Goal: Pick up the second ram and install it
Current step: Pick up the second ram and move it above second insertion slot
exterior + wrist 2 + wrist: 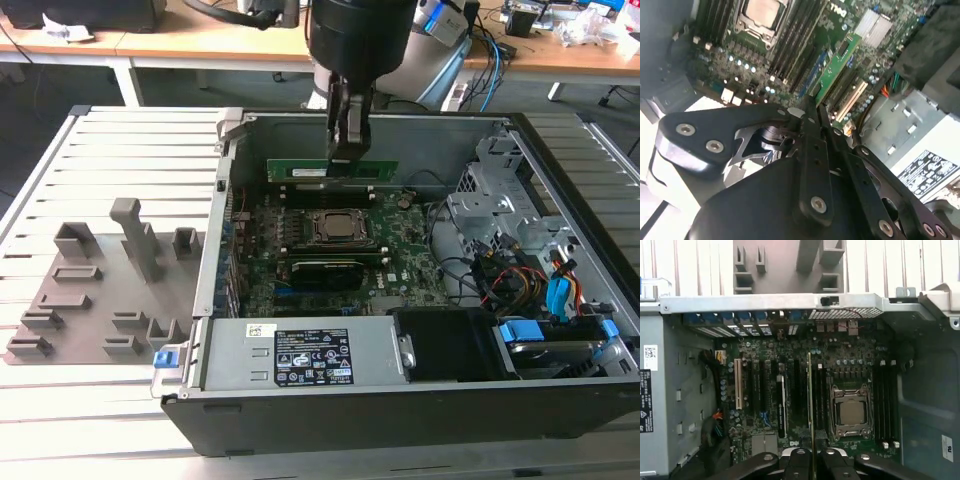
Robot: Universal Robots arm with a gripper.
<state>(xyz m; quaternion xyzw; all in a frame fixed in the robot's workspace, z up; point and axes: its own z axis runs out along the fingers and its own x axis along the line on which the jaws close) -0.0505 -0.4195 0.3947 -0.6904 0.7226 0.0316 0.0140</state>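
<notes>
Closest to the wrist cameras, the gripper (816, 105) has its two dark fingers (812, 150) clamped on the second ram (840, 62). They pinch the flat green stick by its faces near the middle of its length. In the first wrist view the gripper (813, 452) holds the second ram (810, 390) edge-on. The stick appears there as a thin line along the memory slots just beside the CPU (850, 412).

In the exterior view the gripper (345, 160) hangs straight down into the open computer case (400, 420). It carries the second ram (300, 170) with the long edge level over the motherboard (400, 255), on the near side of the CPU (345, 228). The lower edge does not touch a slot.

Nearer the camera than the CPU in that view, a grey power supply (300, 355) lies along the case's front edge. The grey holder tray (90, 290) lies outside the case, on the exterior view's left. It rests on the slatted metal table (120, 150) just beside the case wall. Wooden desks (200, 45) stand beyond the table.
</notes>
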